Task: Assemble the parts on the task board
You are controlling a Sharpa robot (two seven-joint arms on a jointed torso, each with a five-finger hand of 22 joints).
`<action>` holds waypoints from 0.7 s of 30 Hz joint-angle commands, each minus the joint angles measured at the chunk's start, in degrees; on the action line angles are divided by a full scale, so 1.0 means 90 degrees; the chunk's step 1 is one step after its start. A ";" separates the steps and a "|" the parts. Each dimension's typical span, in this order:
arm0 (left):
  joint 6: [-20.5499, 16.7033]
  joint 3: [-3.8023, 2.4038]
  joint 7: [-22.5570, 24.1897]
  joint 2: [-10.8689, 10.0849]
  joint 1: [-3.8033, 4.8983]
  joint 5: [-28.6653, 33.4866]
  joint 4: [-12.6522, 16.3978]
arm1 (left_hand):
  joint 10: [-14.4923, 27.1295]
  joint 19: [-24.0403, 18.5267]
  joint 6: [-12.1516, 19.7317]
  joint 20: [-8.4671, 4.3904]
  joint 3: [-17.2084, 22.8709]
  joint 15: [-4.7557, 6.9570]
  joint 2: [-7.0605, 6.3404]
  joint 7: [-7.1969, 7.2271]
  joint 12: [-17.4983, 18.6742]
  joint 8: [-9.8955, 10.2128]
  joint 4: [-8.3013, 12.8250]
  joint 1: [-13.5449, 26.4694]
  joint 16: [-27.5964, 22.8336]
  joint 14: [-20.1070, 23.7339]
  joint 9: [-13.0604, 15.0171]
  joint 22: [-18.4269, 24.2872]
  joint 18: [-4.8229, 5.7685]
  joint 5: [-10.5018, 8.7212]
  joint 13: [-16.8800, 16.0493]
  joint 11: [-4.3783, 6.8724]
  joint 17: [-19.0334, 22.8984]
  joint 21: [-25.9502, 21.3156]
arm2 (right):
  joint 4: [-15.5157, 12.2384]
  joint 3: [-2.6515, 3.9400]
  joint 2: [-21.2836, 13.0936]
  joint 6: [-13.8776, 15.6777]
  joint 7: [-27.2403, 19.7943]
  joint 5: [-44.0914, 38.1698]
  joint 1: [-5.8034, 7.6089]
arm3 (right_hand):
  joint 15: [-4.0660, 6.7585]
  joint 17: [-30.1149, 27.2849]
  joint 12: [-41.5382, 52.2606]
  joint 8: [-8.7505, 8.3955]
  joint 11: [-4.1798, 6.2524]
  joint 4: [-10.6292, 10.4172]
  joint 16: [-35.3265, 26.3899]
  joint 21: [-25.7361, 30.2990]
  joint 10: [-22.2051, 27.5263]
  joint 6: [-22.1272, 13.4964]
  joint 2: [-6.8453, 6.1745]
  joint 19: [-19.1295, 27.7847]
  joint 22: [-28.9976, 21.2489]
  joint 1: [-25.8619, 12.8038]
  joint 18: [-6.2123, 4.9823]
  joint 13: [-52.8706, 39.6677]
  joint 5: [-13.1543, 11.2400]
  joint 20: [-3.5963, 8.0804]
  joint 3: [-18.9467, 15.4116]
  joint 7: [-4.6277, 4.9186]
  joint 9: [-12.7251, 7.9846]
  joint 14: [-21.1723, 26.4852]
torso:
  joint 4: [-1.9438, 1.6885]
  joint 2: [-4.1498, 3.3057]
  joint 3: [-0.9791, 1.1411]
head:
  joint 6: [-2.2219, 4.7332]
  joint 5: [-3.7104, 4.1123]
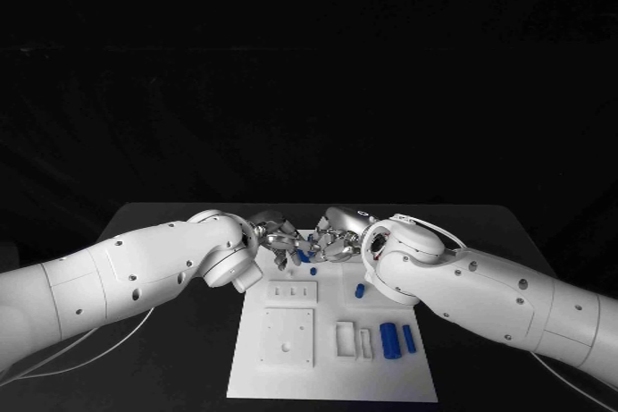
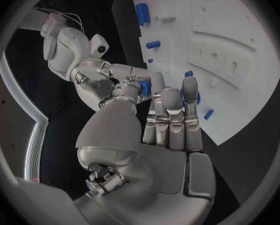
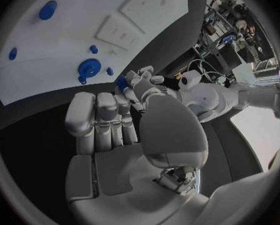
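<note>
Head view shows the flat white rectangular task board [image 1: 332, 340] lying in the middle of the black bench [image 1: 168, 358], its long side running away from the robot. Several small blue plastic parts are on it: two upright-looking blue cylinders [image 1: 389, 339] side by side near the board's right edge, a smaller blue piece [image 1: 361, 290] further up that edge, and a few little blue pegs [image 1: 313, 271] near the far end. White raised blocks [image 1: 288, 336] with holes and slots sit on the board's left half, and their openings look unfilled.

Both hands meet over the far end of the board. In the left wrist view, the right robot hand [image 2: 118, 80] pinches a small blue part [image 2: 144, 87] between its fingertips, and the left robot hand [image 2: 171, 117] has its fingers bent and close together right against that part; whether the left hand also grips it I cannot tell. The right wrist view shows the same blue piece at the left hand's fingertips, just off the board's edge.

My judgement is that the assembly is at an early to middle stage: some parts stand in place, one is in hand or being passed, and the loose pieces and open slots remain to be dealt with.
</note>
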State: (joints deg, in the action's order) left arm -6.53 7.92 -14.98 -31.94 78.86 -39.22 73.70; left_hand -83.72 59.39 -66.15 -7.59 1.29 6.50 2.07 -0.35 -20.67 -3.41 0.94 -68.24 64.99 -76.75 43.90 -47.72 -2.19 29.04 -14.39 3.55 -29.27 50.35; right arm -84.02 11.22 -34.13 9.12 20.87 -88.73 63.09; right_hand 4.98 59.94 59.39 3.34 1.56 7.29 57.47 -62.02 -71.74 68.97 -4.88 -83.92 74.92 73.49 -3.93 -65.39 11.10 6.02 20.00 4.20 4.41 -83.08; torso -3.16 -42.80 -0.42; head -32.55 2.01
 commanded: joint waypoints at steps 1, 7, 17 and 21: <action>0.0149 -0.0001 0.0013 0.0017 0.0007 0.0063 0.0015 | -0.0282 0.0042 0.0068 0.0009 0.0499 -0.0002 0.0151 -0.0023 0.0043 -0.0050 0.0382 -0.0061 -0.0012 0.0059 0.0097 -0.0056 0.0089 0.0222 0.0024 -0.0003 0.0004 -0.0037 | -0.0026 0.0002 0.0027 -0.0093 -0.0080 -0.0041 0.0003 | 0.0043 -0.0002 -0.0022 0.0033 0.0027 -0.0048 -0.0037 0.0002 0.0007 0.0204 0.0068 -0.0163 0.0907 0.0022 0.0064 0.0000 0.0024 0.0044 0.0006 -0.0095 0.0002 0.0005 | 0.0007 -0.0001 0.0002 | -0.0009 0.0005; 0.0207 -0.0002 0.0040 0.0008 0.0007 0.0092 0.0024 | -0.0290 0.0019 0.0061 0.0012 0.0972 -0.0008 0.0276 -0.0093 0.0020 -0.0052 0.0722 -0.0033 0.0013 0.0062 0.0250 -0.0185 0.0046 0.0536 0.0037 -0.0017 -0.0010 -0.0013 | 0.0000 0.0002 0.0037 -0.0074 -0.0076 -0.0041 0.0002 | 0.0043 -0.0002 -0.0022 0.0033 0.0027 -0.0048 -0.0037 0.0002 0.0007 0.0204 0.0068 -0.0163 0.0907 0.0022 0.0064 0.0000 0.0024 0.0044 0.0006 -0.0095 0.0002 0.0005 | 0.0004 -0.0001 0.0000 | -0.0014 0.0014; 0.0192 -0.0002 0.0087 0.0013 0.0007 0.0127 0.0034 | -0.0292 0.0042 -0.0030 0.0008 0.1176 0.0000 0.0361 -0.0056 -0.0050 -0.0061 0.1007 0.0279 0.0051 0.0050 0.0502 -0.0410 0.0034 0.0564 0.0020 0.0001 -0.0027 -0.0088 | 0.0029 -0.0001 0.0070 -0.0086 -0.0092 -0.0034 0.0002 | 0.0043 -0.0004 -0.0043 0.0031 0.0025 -0.0053 -0.0048 0.0024 0.0021 0.0191 0.0068 -0.0161 0.0903 0.0024 0.0063 0.0010 0.0027 0.0044 0.0001 -0.0091 -0.0002 0.0005 | 0.0001 0.0002 -0.0001 | -0.0016 0.0020; 0.0150 -0.0002 0.0085 0.0014 0.0007 0.0132 0.0031 | -0.0292 0.0080 -0.0090 -0.0008 0.1204 0.0016 0.0351 -0.0029 -0.0124 -0.0056 0.1020 0.0332 0.0094 0.0040 0.0654 -0.0487 0.0044 0.0600 -0.0016 0.0018 -0.0063 -0.0135 | 0.0040 -0.0008 0.0070 -0.0067 -0.0102 -0.0027 0.0001 | 0.0041 -0.0015 -0.0084 0.0029 0.0023 -0.0060 -0.0062 0.0037 0.0045 0.0172 0.0043 -0.0159 0.0900 0.0010 0.0062 0.0041 0.0031 0.0043 -0.0007 -0.0088 -0.0008 0.0008 | 0.0001 0.0001 0.0002 | -0.0021 0.0018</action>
State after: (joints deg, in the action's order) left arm -5.70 7.93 -14.92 -32.03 78.90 -38.65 73.74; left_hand -83.85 59.86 -65.54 -7.66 4.77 6.32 5.33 -1.62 -21.60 -3.82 2.70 -65.86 65.54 -76.57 49.01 -52.02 -2.19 34.19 -14.45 3.46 -29.76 49.50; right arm -83.47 11.18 -33.70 8.89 20.95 -88.77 63.07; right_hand 4.98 59.86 58.90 3.42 1.65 7.00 57.24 -61.97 -71.65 68.98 -4.66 -83.92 74.91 73.63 -3.93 -65.06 11.04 6.02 19.96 4.20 4.40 -83.08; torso -3.15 -42.80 -0.43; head -32.67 2.21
